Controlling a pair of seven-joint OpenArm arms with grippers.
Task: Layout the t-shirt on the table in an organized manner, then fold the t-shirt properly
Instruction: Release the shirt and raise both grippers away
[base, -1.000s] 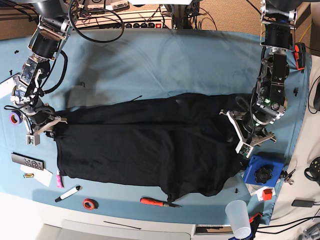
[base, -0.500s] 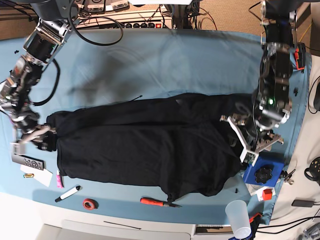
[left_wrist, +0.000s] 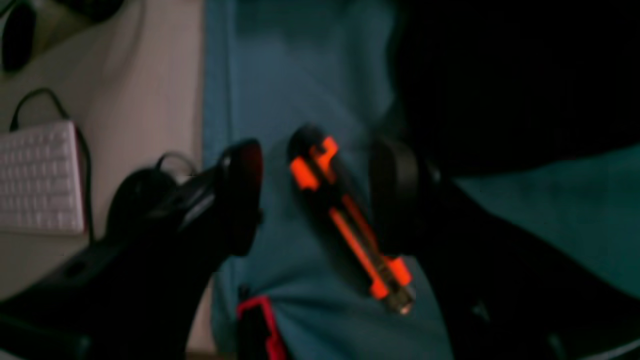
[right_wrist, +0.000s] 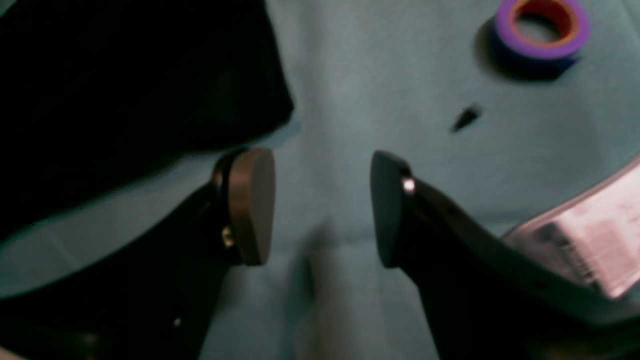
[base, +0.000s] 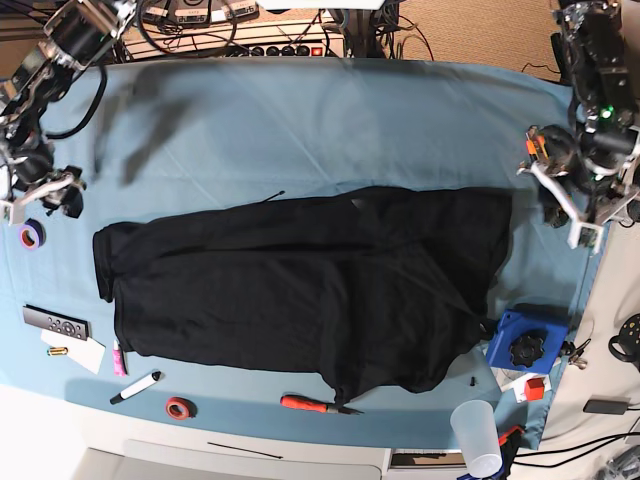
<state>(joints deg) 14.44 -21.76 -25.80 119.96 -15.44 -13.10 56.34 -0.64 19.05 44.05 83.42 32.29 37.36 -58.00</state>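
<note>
Black t-shirt (base: 290, 290) left uncovered mid-frame, both grippers off it
Left gripper (base: 566, 207) seen upper right, right gripper (base: 42, 190) upper left, jaws spread on both.

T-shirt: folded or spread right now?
Partly folded: the shirt lies wide, but a fold line runs across its upper part and the lower edge is uneven.

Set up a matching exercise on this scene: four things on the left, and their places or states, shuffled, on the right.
1. t-shirt
2. left gripper
3. right gripper
4. screwdriver

A. in front of the shirt, near the table's white front edge
B. open, above an orange-and-black tool
C. black, spread out with uneven folds
D. open, on the same side as the purple tape roll

Pairs: 1-C, 2-B, 3-D, 4-A
</note>
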